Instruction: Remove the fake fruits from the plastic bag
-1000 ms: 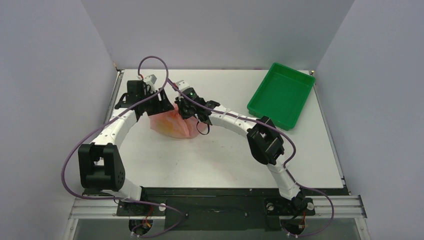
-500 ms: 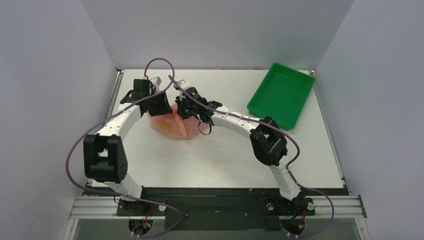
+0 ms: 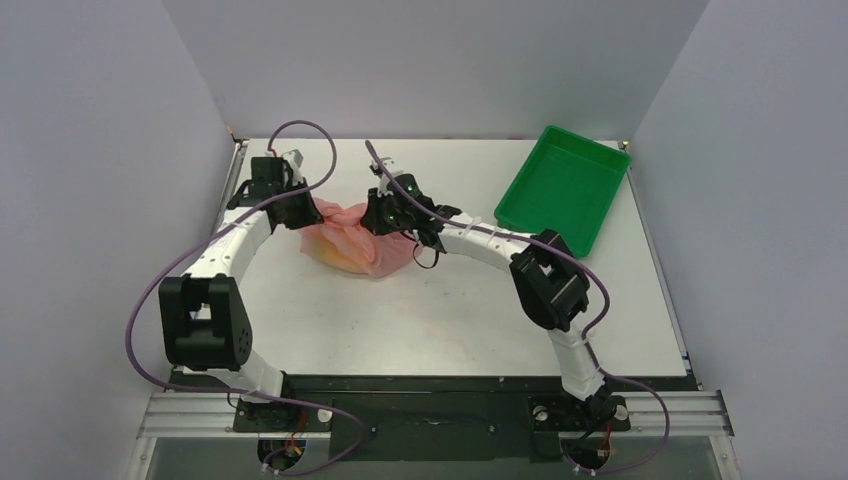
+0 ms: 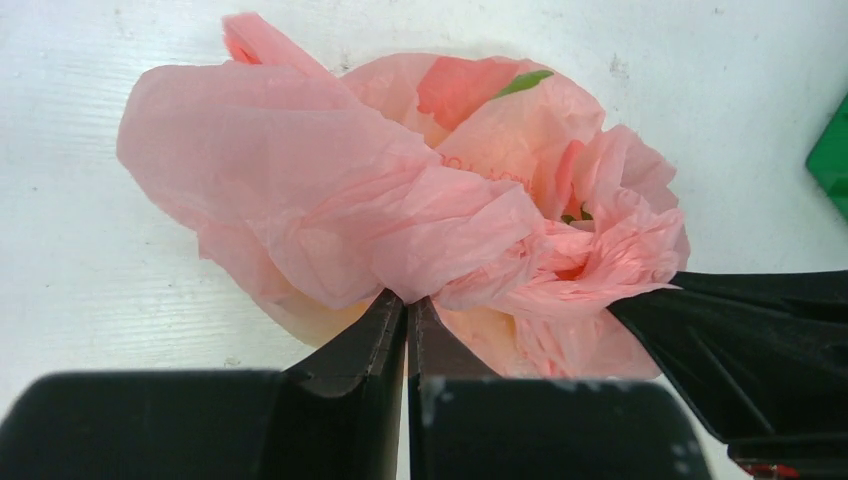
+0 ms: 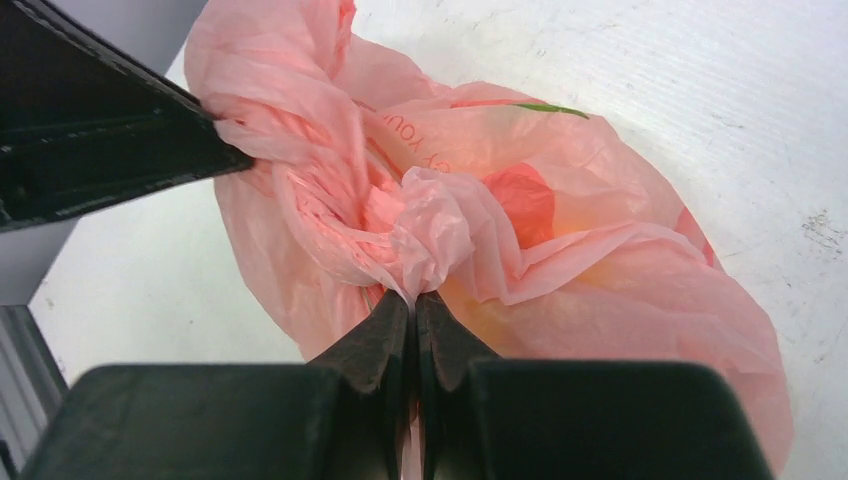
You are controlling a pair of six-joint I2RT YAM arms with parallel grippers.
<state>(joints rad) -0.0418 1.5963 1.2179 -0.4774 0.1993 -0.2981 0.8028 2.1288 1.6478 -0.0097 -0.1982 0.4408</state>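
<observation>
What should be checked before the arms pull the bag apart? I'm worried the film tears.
1. Left gripper grip: ok, shut on a fold of the bag.
2. Right gripper grip: ok, shut on bunched film near the twisted part.
3. Bag mouth open: not ok, the top is twisted and bunched between the two grippers.
4. Where the fruits lie: cannot tell, only a yellow-orange tint shows through the film.
5. Bag supported: ok, it rests on the table.
6. Tray out of the way: ok, it lies apart at the far right.
</observation>
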